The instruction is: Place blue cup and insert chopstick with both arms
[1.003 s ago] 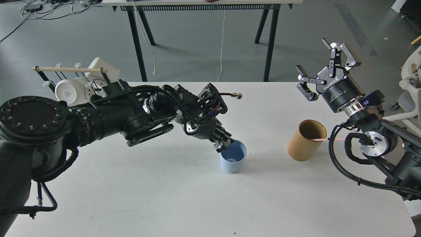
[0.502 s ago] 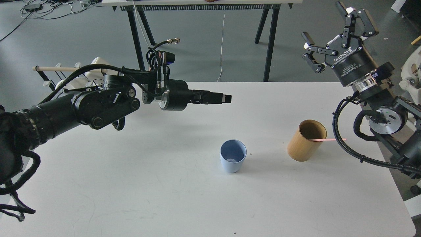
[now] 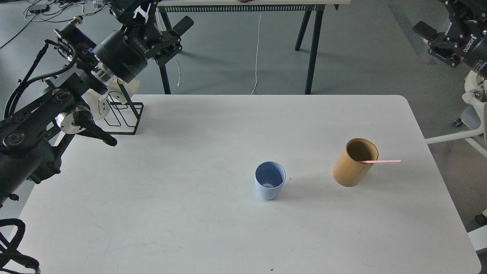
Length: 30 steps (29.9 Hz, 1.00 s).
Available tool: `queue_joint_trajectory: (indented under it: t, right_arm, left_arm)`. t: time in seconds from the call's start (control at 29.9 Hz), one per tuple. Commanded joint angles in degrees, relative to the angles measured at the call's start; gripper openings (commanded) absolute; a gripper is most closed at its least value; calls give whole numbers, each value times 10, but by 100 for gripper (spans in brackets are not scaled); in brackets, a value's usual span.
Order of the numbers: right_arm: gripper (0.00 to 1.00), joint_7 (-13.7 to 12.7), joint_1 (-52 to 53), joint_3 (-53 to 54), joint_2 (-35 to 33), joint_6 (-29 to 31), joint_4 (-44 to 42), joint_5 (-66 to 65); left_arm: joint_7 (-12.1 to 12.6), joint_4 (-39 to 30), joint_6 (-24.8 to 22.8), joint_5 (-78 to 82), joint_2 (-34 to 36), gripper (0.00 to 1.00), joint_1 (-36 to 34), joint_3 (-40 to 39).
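Blue cup stands upright on table, placement done. Pink chopstick rests in bamboo holder, just right of cup; insertion done. Left claw open, empty. Right claw open, empty.

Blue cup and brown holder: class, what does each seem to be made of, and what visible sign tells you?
Blue cup: probably matte plastic, judging by its even pale colour and lack of sharp glare. Brown holder: likely bamboo or wood, given its warm tan wall with faint vertical streaks and dull finish.
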Motion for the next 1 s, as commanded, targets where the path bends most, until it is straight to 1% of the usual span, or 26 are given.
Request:
queue_joint_trajectory:
  t: [0.0, 0.07, 0.13, 0.17, 0.2, 0.27, 0.43, 0.6, 0.67, 0.84, 0.97]
  right_arm:
    - [99, 0, -10, -26, -90, -108, 99, -91]
    - [99, 0, -12, -66, -132, -207, 152, -153]
    - [99, 0, -12, -113, -160, -296, 178, -220]
    - [98, 0, -12, -133, -172, -333, 183, -256]
    - [98, 0, -12, -151, -180, -347, 184, -286]
    - [95, 0, -12, -195, -191, -347, 183, -335]
    - [85, 0, -13, -292, -188, -347, 185, -377]
    - [85, 0, -14, -348, -177, -347, 185, -384]
    - [86, 0, -14, -365, -162, -347, 184, -386]
    - [87, 0, -15, -377, -130, -347, 181, -387]
    - [87, 0, -38, -378, -89, -347, 172, -383]
  left_arm:
    - [0, 0, 0, -7, 1, 92, 9, -10]
    - [0, 0, 0, -7, 1, 92, 13, -8]
    - [0, 0, 0, -7, 0, 92, 20, -7]
    - [0, 0, 0, -7, -1, 93, 21, -7]
    - [0, 0, 0, -7, -1, 93, 22, -7]
    - [0, 0, 0, -7, -3, 93, 26, -6]
    - [0, 1, 0, -7, -13, 94, 39, -3]
    - [0, 1, 0, -6, -21, 95, 56, -3]
    - [0, 3, 0, -6, -21, 95, 58, -3]
    - [0, 3, 0, -5, -21, 95, 58, -3]
    - [0, 5, 0, -5, -22, 95, 58, -2]
